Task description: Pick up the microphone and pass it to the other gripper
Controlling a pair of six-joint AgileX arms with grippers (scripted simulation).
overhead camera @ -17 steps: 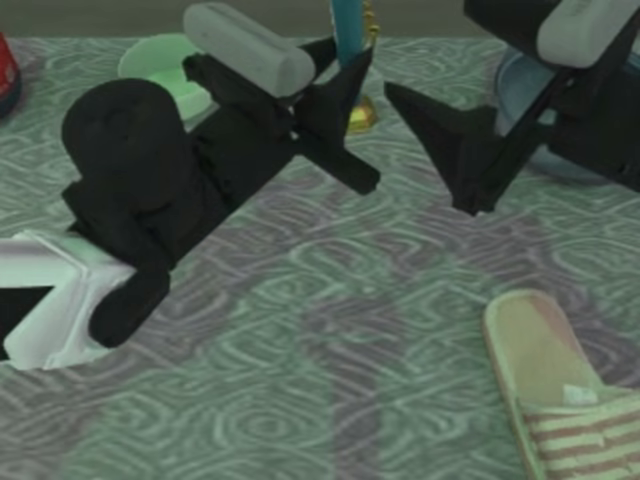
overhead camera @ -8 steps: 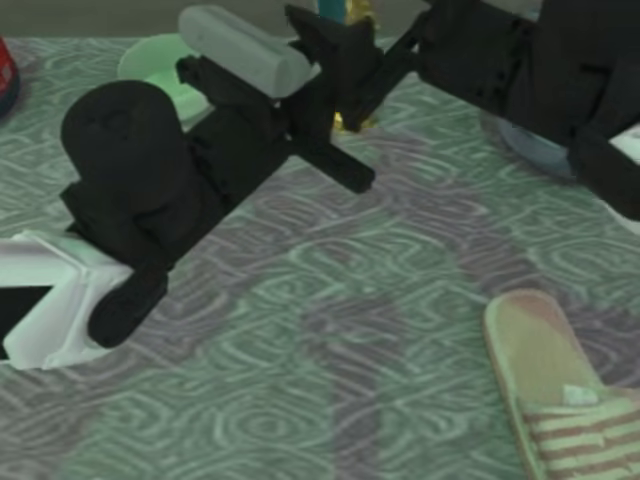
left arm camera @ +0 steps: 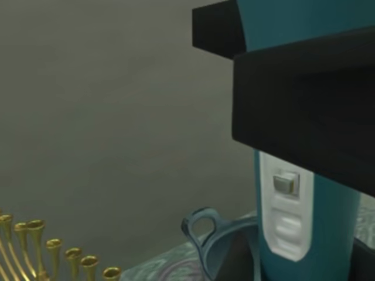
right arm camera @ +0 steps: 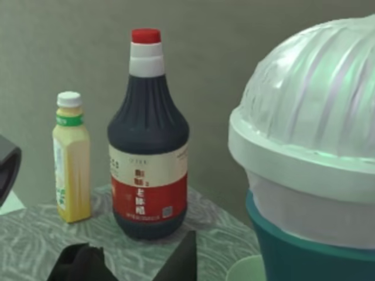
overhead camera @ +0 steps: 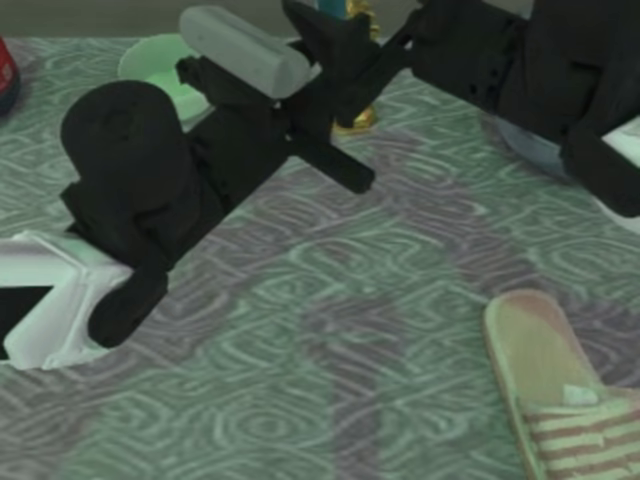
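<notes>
The microphone (overhead camera: 328, 5) is held upright above the back centre of the table, with only a sliver of its teal handle showing in the top view. My left gripper (overhead camera: 335, 45) is shut on it. In the left wrist view the teal handle (left arm camera: 328, 234) with its white strip is at the right of the frame. Black bars of the right gripper lie across it, one in front and one behind. My right gripper (overhead camera: 385, 60) has reached in from the right and meets the left one. Its own view shows the round white head (right arm camera: 310, 117) very close. The right gripper (right arm camera: 129, 263) is open, with table between its tips.
A gold stand (overhead camera: 355, 118) sits under the two grippers. A green bowl (overhead camera: 150, 60) is at the back left and a blue-grey pan (overhead camera: 530, 150) lies under the right arm. A striped slipper (overhead camera: 550, 390) is at the front right. A soy sauce bottle (right arm camera: 149, 146) and a yellow bottle (right arm camera: 71, 158) stand beyond.
My right arm swung in from the back right until its gripper met the left gripper at the microphone. Over the last half second it only crept closer. The left arm stayed nearly still.
</notes>
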